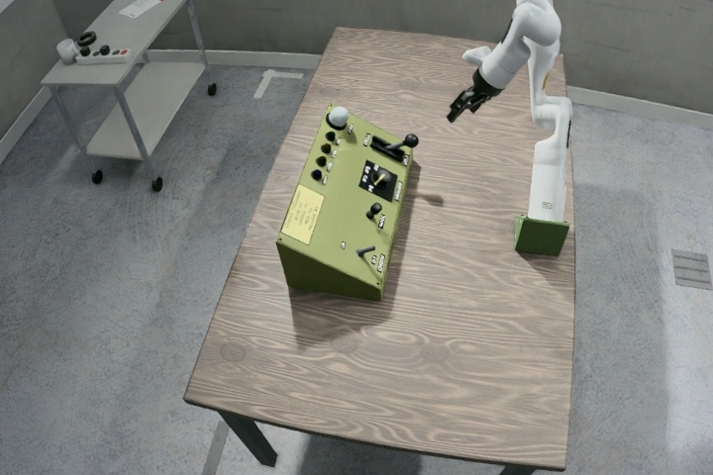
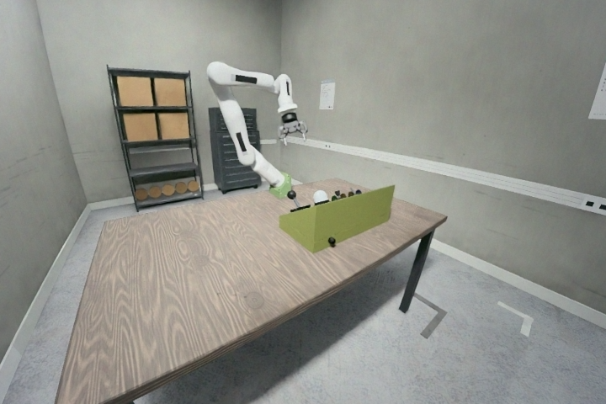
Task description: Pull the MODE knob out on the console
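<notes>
The green sloped console (image 1: 346,204) stands on the wooden table, left of the middle. Its face carries a white dome (image 1: 338,116), a column of dark round buttons (image 1: 324,155), a slider lever with a ball end (image 1: 409,141), a rotary selector on a black plate (image 1: 379,179), a small black knob (image 1: 374,210) and a small toggle lever (image 1: 365,250). The labels are too small to read, so I cannot tell which control is MODE. My gripper (image 1: 459,109) is open and empty, high in the air beyond the console's far right corner. In the exterior view the gripper (image 2: 293,130) hangs well above the console's back (image 2: 342,216).
My green base block (image 1: 541,235) sits at the table's right edge. A wheeled cart (image 1: 127,72) stands off the table's far left. A shelf rack with boxes (image 2: 153,138) and a drawer cabinet (image 2: 232,147) stand against the wall.
</notes>
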Available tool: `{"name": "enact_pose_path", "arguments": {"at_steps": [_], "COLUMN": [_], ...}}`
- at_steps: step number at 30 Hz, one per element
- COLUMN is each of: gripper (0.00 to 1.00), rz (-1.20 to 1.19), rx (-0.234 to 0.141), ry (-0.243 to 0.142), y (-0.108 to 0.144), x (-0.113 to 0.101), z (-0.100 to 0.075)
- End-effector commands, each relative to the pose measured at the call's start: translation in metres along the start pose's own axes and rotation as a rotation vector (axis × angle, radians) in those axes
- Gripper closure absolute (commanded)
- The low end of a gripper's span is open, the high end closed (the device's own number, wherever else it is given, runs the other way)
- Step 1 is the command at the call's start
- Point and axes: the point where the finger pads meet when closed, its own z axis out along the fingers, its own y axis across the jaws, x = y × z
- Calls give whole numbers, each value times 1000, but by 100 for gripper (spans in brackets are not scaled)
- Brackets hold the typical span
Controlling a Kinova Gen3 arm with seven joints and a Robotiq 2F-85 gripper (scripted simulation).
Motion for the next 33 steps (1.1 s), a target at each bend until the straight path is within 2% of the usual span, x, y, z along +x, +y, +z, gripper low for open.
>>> {"name": "enact_pose_path", "arguments": {"at_steps": [1,7,33], "gripper": [0,0,0], "rz": [105,229,1083], "rx": [0,-2,-16], "ry": [-3,-8,-20], "y": [-8,-16,-70], "x": [-3,-7,-28], "z": [5,12,62]}}
